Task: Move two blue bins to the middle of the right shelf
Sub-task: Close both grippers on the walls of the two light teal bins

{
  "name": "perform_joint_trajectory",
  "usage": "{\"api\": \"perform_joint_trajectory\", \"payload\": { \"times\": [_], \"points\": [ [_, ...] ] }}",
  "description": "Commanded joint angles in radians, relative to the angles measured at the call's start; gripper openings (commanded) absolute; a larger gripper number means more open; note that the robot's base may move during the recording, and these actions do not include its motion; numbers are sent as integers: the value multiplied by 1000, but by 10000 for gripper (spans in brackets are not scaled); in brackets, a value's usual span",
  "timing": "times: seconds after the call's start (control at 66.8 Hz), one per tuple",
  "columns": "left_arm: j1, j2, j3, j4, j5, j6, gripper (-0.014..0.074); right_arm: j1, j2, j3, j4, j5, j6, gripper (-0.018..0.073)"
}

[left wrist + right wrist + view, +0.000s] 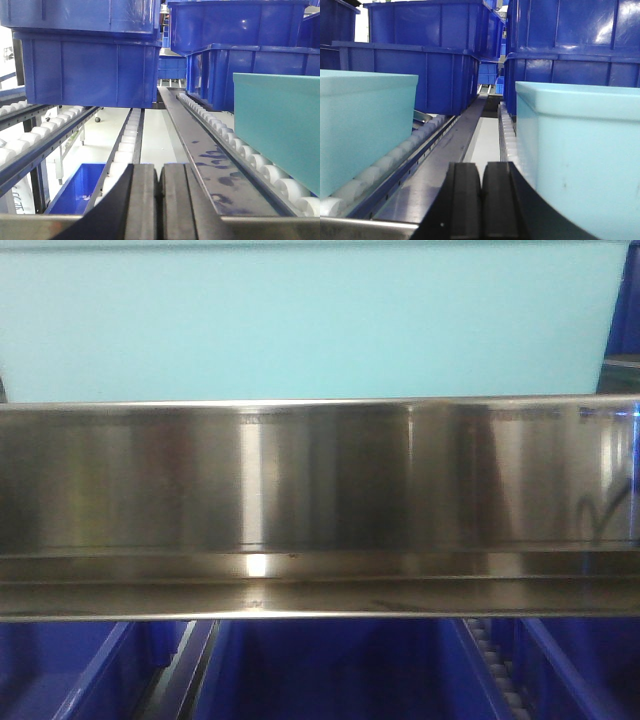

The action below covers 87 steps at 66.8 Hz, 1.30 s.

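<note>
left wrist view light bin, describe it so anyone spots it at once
Find the roller track running up the right side. Nearer than the stacked dark blue bins there, the bin fills the right edge. It alone is pale turquoise; every neighbour is dark blue.

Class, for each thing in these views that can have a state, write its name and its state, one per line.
left gripper, shut, holding nothing.
right gripper, shut, holding nothing.
blue bins, stacked in pairs, upright, ungripped.
turquoise bins, upright, ungripped.
</note>
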Motion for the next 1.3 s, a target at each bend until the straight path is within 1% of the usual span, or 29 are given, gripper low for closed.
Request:
{"api": "perform_joint_trajectory", "payload": {
  "times": [0.0,0.045,0.09,0.165,0.24,0.404,0.539,0.644,0.779,0.883,1.003,1.168,1.243,1.288],
  "points": [
    [0,-5,-43,5,15,0,-111,3,-4,-55,3,32,-4,-167],
    [0,-5,-93,26,51,0,-111,3,-4,-106,3,89,-4,-167],
    [0,-5,-160,44,115,0,-111,3,-4,-161,3,150,-4,-167],
    [0,29,-244,49,195,0,-111,3,7,-254,3,243,-4,-167],
    [0,86,-341,49,233,0,-111,3,55,-343,3,315,-4,-167],
    [0,256,-514,49,305,0,-111,3,205,-507,3,414,-4,-167],
    [0,428,-675,47,435,0,-111,3,353,-635,3,465,-4,-167],
    [0,560,-794,47,515,0,-111,3,474,-747,3,520,-4,-167],
    [0,692,-905,47,511,0,-111,3,622,-908,3,617,-4,-167],
    [0,750,-944,47,487,0,-111,3,708,-980,3,618,-4,-167],
    [0,784,-946,47,443,0,-111,3,772,-1002,3,567,-4,-167],
    [0,840,-946,40,414,0,-111,3,848,-1004,8,564,-4,-167],
    [0,896,-953,42,377,0,-111,3,896,-1017,35,578,-4,-165],
    [0,935,-981,44,391,0,-111,3,941,-1044,67,609,-4,-158]
  ]
}}
